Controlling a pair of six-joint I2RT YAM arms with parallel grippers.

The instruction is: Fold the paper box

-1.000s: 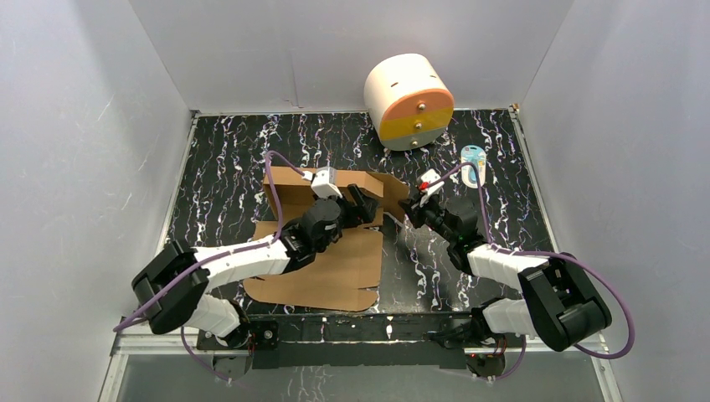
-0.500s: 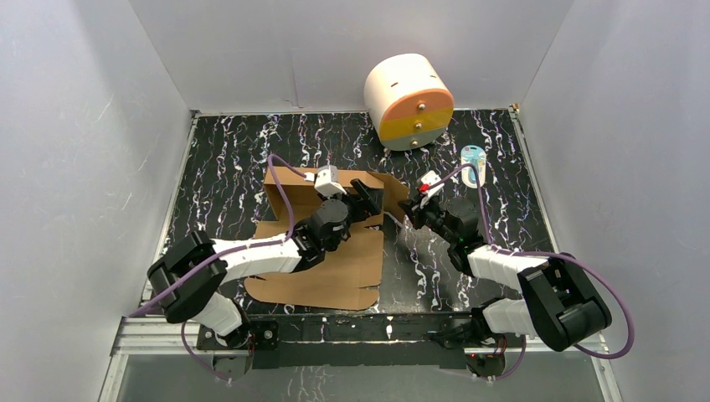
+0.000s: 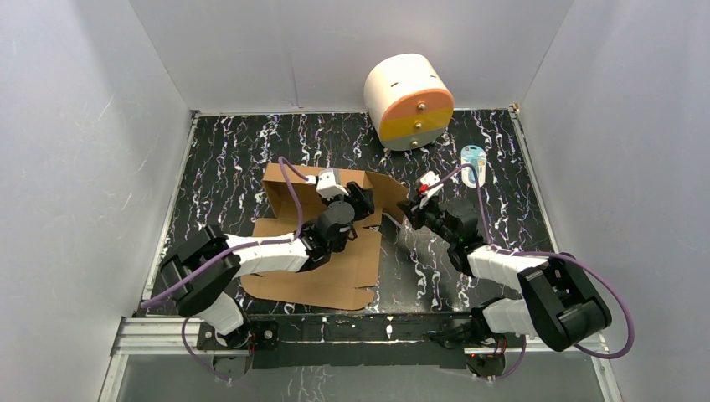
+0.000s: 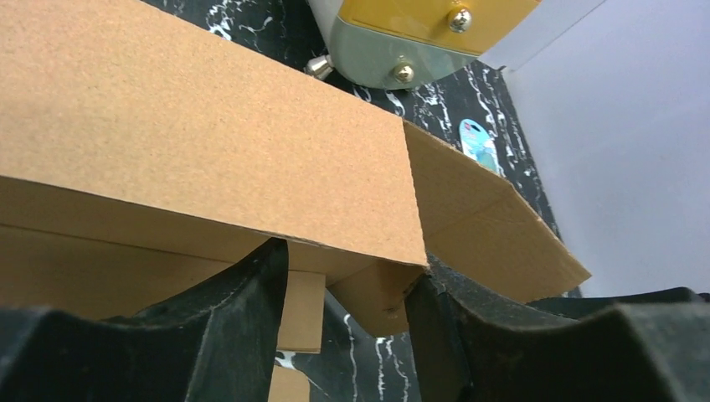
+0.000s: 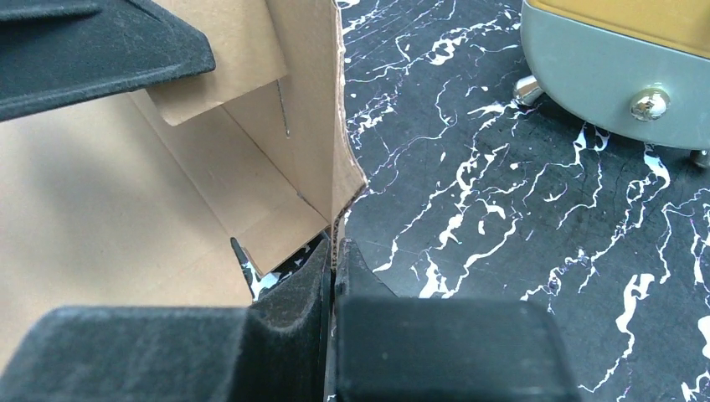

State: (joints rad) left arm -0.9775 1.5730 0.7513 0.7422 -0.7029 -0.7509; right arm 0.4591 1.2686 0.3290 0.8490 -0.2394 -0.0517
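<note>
The brown corrugated cardboard paper box (image 3: pixel 314 272) is laid on the black white-veined tabletop (image 3: pixel 226 159), left of the middle. Its front panel lies flat and its rear wall is raised. The left pincer (image 4: pixel 347 276) is placed under the right end of that wall, released, with a folded corner between its separated fingers. The right pincer (image 5: pixel 333 255) is clenched on the thin edge of the right side flap. A white cylinder with an orange-yellow face (image 3: pixel 409 100) is seen well behind the box.
</note>
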